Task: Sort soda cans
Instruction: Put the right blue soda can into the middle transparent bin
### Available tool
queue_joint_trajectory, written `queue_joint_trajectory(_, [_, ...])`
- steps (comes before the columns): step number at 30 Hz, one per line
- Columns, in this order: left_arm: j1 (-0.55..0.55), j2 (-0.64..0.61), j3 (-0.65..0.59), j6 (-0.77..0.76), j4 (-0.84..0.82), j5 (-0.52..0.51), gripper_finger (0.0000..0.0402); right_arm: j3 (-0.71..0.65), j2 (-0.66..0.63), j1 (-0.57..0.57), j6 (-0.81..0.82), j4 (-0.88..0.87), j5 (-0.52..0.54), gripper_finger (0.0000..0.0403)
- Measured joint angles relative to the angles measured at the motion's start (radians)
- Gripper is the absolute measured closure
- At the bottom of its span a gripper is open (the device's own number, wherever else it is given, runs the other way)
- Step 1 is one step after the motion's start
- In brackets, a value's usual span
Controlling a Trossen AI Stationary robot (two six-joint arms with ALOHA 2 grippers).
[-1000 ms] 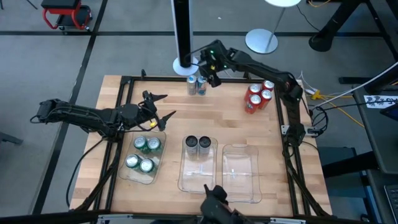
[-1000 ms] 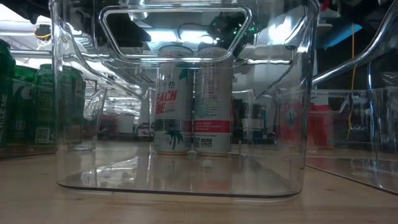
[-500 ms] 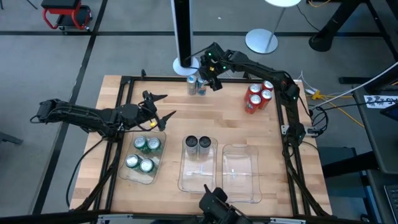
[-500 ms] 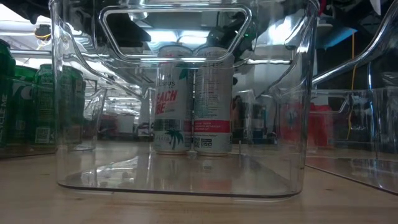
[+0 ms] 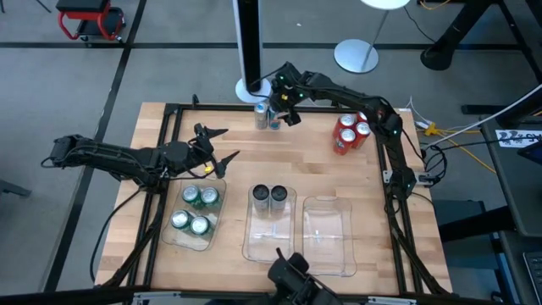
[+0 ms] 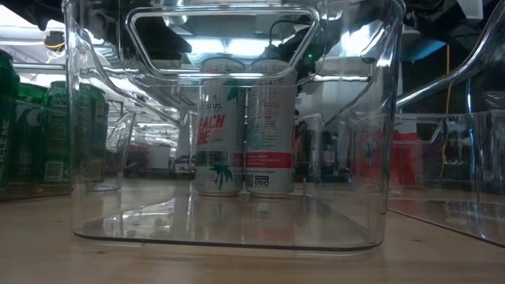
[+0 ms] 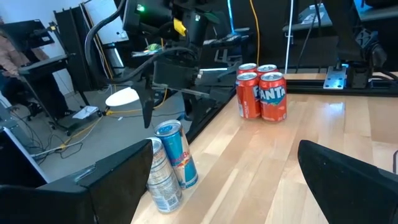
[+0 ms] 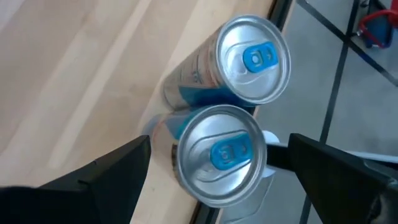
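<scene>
While its dark, flat fingers (image 8: 93, 186) stand spread wide and hold nothing, the right gripper (image 5: 286, 100) hovers directly over two slim silver-and-blue cylindrical cans (image 5: 268, 116) with shiny tops at the far edge of the pale wooden plank bench (image 5: 279, 161). Four red cans (image 5: 351, 130) cluster near the right side. Released as well, the left gripper (image 5: 218, 146) waits above a clear rectangular plastic tray (image 5: 166, 229) holding four green cans (image 5: 195, 209). Two silver-grey cans (image 5: 270, 196) stand in the middle tray (image 5: 269, 241).

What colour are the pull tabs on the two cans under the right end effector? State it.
Blue, on silver tops; the pull tabs show best in the right wrist view.
</scene>
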Motion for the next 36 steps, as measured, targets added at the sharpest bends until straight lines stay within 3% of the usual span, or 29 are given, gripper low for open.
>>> queue_joint_trajectory(19, [0.0, 0.0, 0.0, -0.006, 0.001, 0.0, 0.0013, 0.0, 0.049, 0.001, 0.02, 0.005, -0.003, 0.0023])
queue_joint_trajectory(22, [0.0, 0.0, 0.0, -0.006, 0.001, 0.0, 0.0013, 0.0, 0.049, 0.003, 0.02, 0.01, -0.056, 0.0023])
queue_joint_trajectory(36, [0.0, 0.0, 0.0, -0.003, 0.001, 0.0, 0.0013, -0.01, 0.055, 0.014, 0.025, 0.026, -0.026, 0.0026])
